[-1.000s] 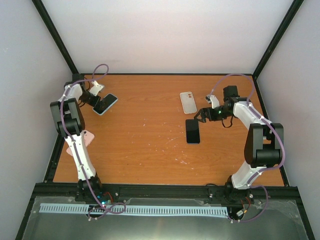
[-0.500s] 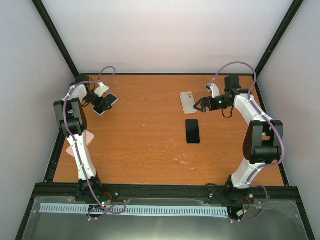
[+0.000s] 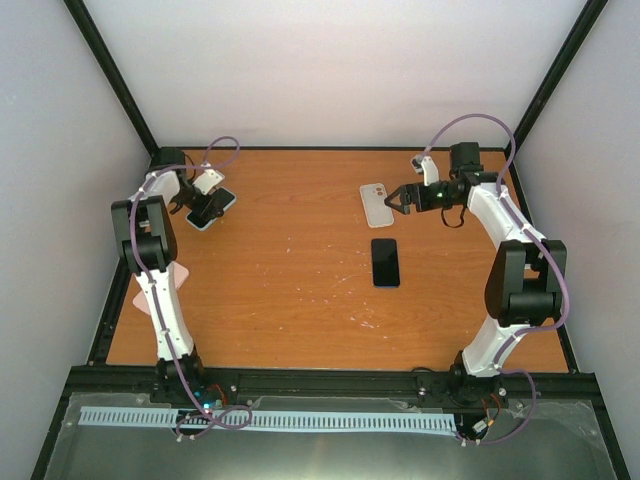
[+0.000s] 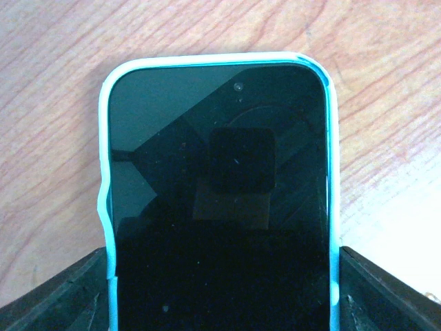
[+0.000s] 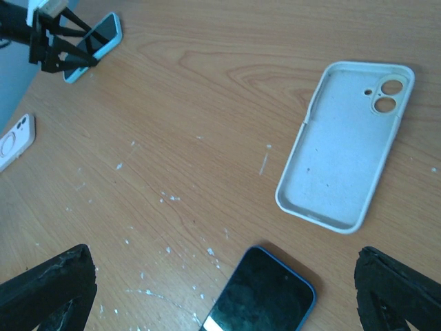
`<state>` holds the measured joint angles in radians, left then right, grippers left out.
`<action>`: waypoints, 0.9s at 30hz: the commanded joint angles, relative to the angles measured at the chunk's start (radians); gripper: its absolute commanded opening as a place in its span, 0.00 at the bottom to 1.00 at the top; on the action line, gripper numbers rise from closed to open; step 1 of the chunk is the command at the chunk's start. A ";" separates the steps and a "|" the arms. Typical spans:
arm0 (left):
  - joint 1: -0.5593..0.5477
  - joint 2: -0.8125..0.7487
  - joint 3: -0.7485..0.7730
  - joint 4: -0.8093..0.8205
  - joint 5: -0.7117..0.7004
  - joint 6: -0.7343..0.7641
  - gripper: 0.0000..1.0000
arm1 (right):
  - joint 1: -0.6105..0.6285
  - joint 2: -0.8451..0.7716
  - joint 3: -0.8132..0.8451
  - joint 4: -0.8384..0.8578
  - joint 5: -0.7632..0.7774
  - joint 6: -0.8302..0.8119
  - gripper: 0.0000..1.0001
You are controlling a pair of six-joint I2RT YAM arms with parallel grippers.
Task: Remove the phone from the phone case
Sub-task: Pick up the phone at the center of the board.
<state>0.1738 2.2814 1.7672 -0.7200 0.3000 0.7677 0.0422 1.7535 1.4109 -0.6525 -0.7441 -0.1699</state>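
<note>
1. Far left corner of the desk [image 3: 300,290]: the left hand [image 3: 206,203] is down over the phone [image 3: 214,207], which sits screen-up inside its blue case [image 3: 228,199].
2. The left wrist view shows the phone [image 4: 220,207] filling the frame, with the blue case [image 4: 105,138] wrapped around its top and both long sides.
3. One long side of that case rim is buckled, bulging away from the glass partway down.
4. The left hand [image 4: 220,307] straddles the phone, one finger [image 4: 65,293] at each long edge and right up against the case. I cannot tell whether it is pinching or just bracketing.
5. Far right: the right hand [image 3: 393,199] hangs just beside the white case [image 3: 376,204], spread wide and grasping nothing.
6. In the right wrist view the fingers [image 5: 48,286] stand far apart at the bottom corners, with the bare phone [image 5: 207,103] between them.
7. The white case [image 5: 344,141] lies hollow side up, camera cut-outs at its far end.
8. Just nearer lies a bare phone [image 3: 385,262], dark screen up, apart from the white case.
9. Its blue-edged corner [image 5: 265,293] pokes in at the bottom of the right wrist view.
10. A pink case [image 3: 172,279] lies at the left edge, partly under the left arm, back side up [image 5: 14,141].
11. The left hand [image 5: 58,45] shows in the right wrist view too, over the phone [image 5: 96,38] at the far corner.
</note>
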 commanded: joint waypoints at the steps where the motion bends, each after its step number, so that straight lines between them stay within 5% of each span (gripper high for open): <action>1: -0.026 -0.072 -0.098 0.016 0.015 -0.060 0.61 | 0.034 -0.032 0.010 0.102 -0.027 0.112 0.99; 13: -0.180 -0.434 -0.432 0.364 0.145 -0.399 0.50 | 0.104 0.003 0.031 0.262 -0.058 0.440 0.97; 27: -0.504 -0.566 -0.430 0.568 0.067 -0.692 0.48 | 0.265 0.062 0.081 0.363 -0.036 0.599 0.95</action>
<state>-0.2756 1.7447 1.2858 -0.2527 0.3927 0.1650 0.2752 1.7813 1.4590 -0.3397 -0.7864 0.3508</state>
